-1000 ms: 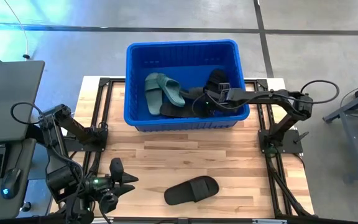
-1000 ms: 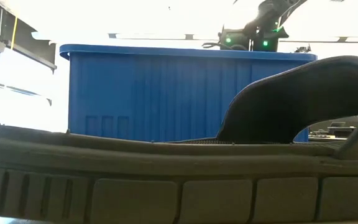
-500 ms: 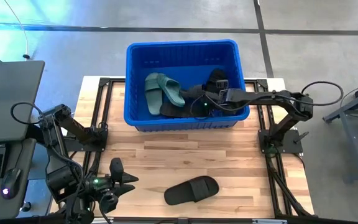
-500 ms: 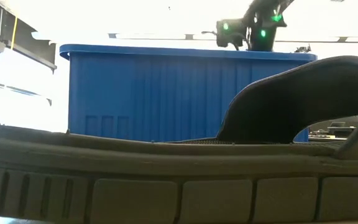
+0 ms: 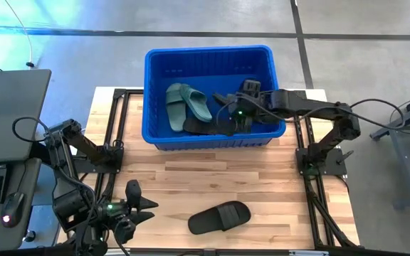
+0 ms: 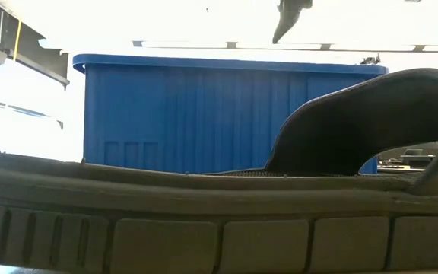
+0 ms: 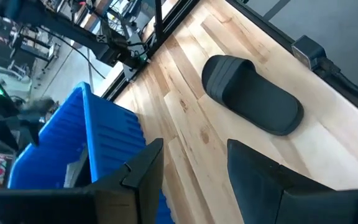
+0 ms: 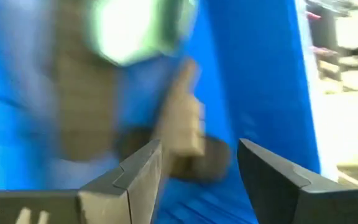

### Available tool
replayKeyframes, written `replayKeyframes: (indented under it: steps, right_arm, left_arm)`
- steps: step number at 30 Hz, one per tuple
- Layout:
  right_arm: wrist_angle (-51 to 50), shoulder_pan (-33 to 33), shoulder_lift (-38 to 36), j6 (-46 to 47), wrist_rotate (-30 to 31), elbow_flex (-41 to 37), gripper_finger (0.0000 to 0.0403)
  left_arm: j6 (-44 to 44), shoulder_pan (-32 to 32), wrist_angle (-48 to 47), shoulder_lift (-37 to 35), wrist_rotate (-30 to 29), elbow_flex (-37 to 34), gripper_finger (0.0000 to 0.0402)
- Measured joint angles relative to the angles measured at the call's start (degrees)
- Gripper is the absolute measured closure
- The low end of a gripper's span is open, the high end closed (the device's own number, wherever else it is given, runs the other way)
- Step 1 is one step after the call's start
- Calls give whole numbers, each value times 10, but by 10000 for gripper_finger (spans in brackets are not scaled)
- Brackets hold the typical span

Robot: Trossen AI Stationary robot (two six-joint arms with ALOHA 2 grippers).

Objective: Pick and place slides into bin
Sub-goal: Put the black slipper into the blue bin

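At six o'clock on the table (image 5: 262, 181) lies one black slide (image 5: 219, 217), with the idle left gripper (image 5: 144, 206) (jaws apart, empty) at its nine. Farther off, toward twelve, the bin (image 5: 155, 85) holds two green slides (image 5: 187, 103) and black ones (image 5: 208, 124). The right gripper (image 5: 223, 114) hangs over them, fingers spread, gripping nothing.

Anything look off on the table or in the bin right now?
Nothing stands out. One black slide lies flat on the table, not yet binned; the two green slides and black ones sit jumbled inside the bin, none spilled.
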Motion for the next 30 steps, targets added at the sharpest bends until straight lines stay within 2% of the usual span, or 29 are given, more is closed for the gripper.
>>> replayKeyframes:
  steps: [2, 6, 9, 14, 17, 21, 26, 30]
  right_arm:
    - [-1, 16, 0, 20, -77, 26, 203]
    - [14, 63, 0, 48, -272, 35, 211]
    - [35, 116, 0, 63, -341, 7, 217]
    - [94, 211, 1, 102, -318, -81, 221]
    - [142, 262, 1, 136, -282, -154, 219]
    - [199, 318, 1, 183, -276, -247, 219]
    - [229, 375, 1, 290, -286, -321, 219]
    - [239, 403, 1, 422, -289, -340, 219]
  left_arm:
    - [-15, 0, -1, 2, 0, 0, 240]
    - [-40, 0, 11, 3, 20, -17, 240]
    - [-45, 0, 31, 3, 33, -53, 240]
    - [-46, 0, 123, 3, 45, -141, 240]
    - [-46, 0, 211, 3, 46, -201, 241]
    - [-45, 9, 339, 4, 60, -276, 241]
    - [-45, 42, 498, 4, 112, -351, 241]
    - [-48, 82, 574, 4, 134, -388, 241]
